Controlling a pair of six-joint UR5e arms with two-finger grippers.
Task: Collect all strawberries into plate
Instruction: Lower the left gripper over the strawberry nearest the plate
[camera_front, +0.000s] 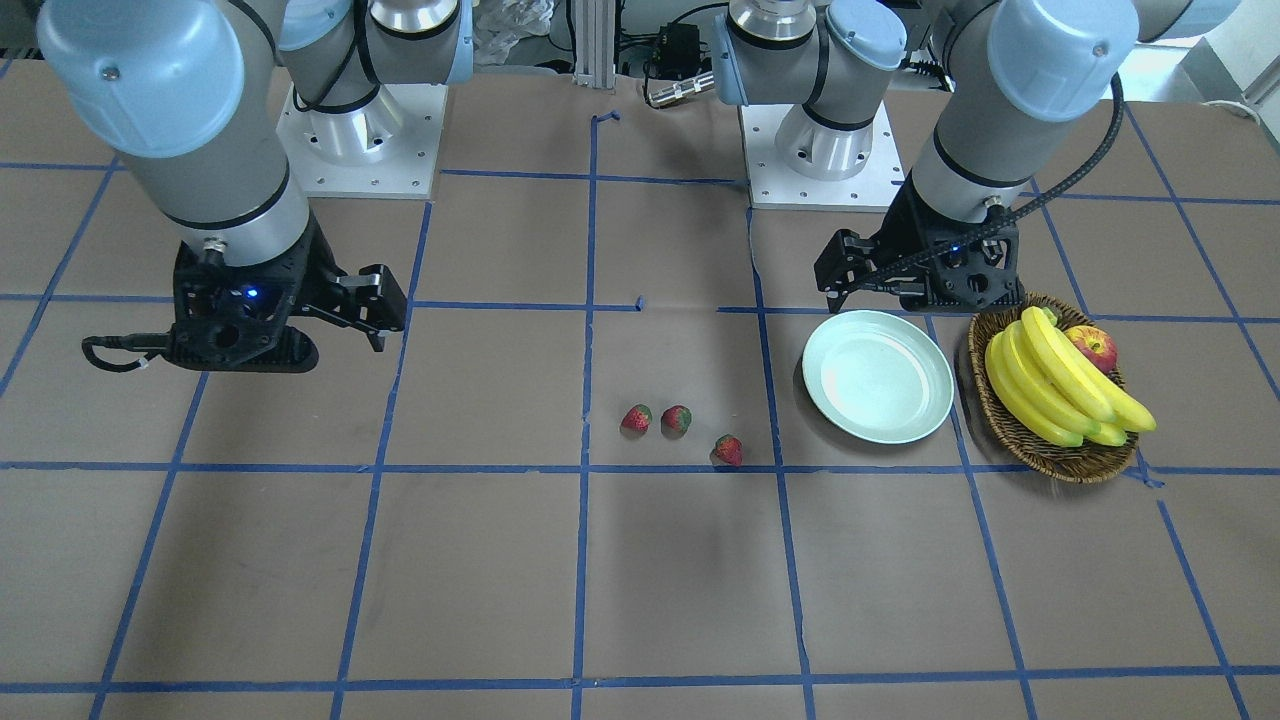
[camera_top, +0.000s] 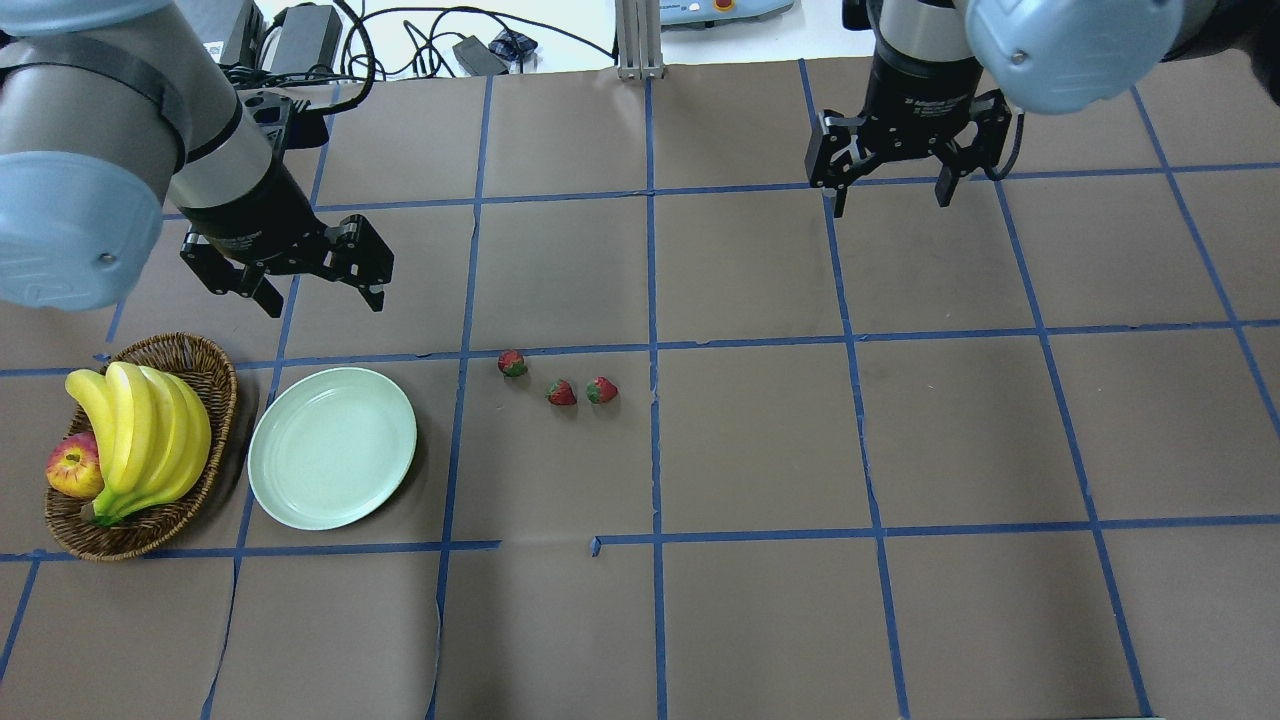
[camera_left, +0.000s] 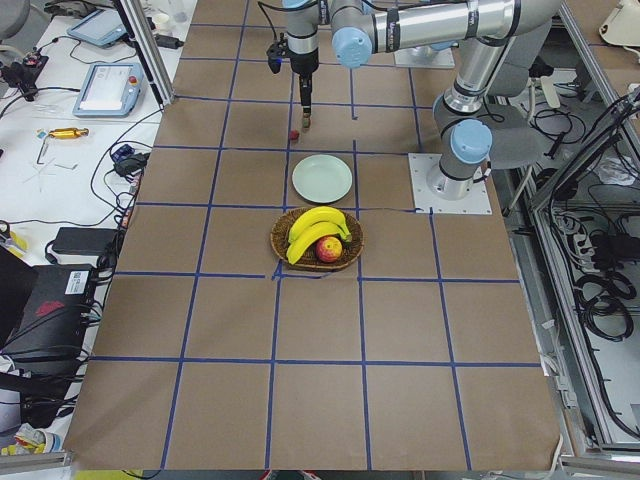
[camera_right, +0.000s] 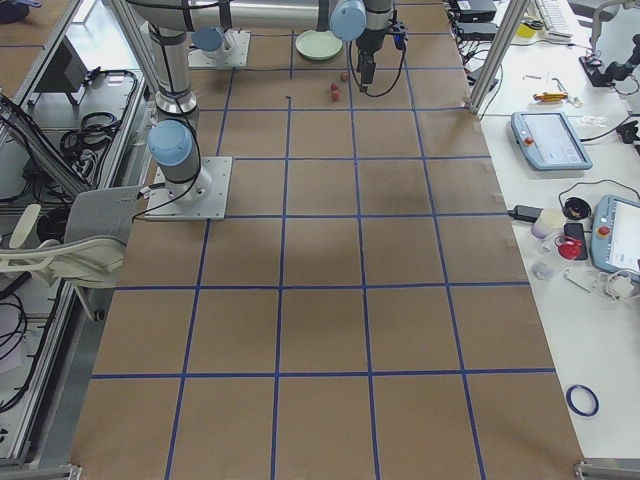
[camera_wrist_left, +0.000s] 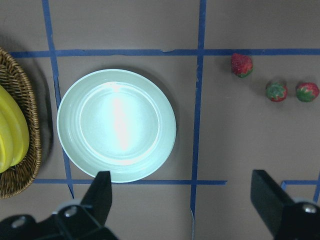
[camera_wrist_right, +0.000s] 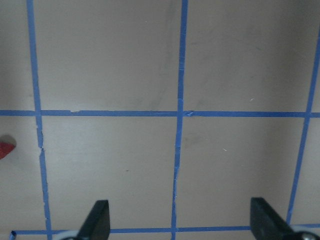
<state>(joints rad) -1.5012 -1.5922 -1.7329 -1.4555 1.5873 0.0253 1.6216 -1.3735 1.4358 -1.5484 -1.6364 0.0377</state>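
Three strawberries (camera_top: 561, 392) lie on the counter (camera_top: 760, 620) near the plate (camera_top: 332, 447), none in it. Left gripper (camera_top: 325, 298) and right gripper (camera_top: 890, 200) hang wide, empty. Probably light, stiff, slick: pinch across the red body.

basket (camera_wrist_left: 25, 176): cut by left edge | strawberry (camera_wrist_right: 5, 149): partly off-frame in right wrist view

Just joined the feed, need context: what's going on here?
Nothing is picked up yet. Three strawberries lie on the table, apart from the plate, which is empty. The left pincer hangs open above the table near the plate. The right pincer hangs open on the far side of the strawberries. A basket with bananas and an apple sits beside the plate.
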